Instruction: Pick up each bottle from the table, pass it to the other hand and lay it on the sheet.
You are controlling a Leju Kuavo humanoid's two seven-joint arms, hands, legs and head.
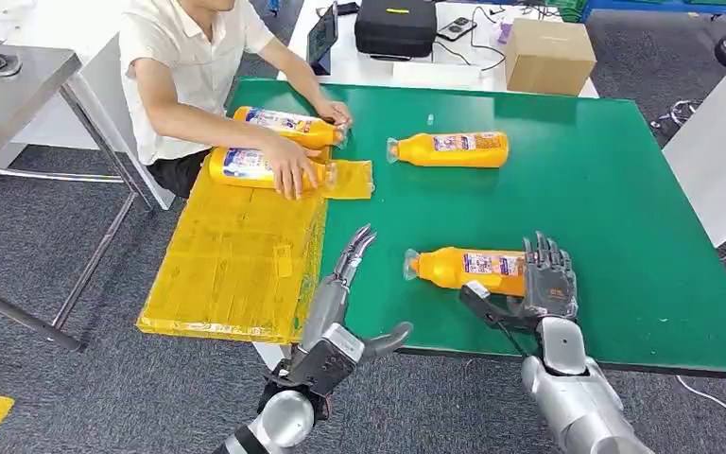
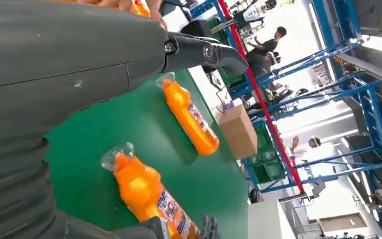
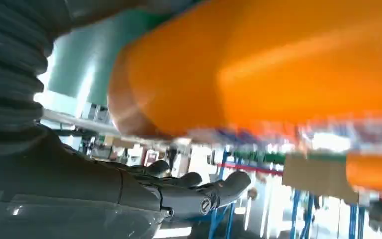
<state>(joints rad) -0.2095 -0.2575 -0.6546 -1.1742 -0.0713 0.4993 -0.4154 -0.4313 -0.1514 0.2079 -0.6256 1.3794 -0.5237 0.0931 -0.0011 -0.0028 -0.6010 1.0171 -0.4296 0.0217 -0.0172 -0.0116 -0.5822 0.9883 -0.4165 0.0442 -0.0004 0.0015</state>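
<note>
Green table bears bottle, its base within right hand.

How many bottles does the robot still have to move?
Two bottles lie by the yellow sheet, under a person's hands. The right hand is at the near bottle, grip unclear; the left hand is open. The far bottle waits.
</note>
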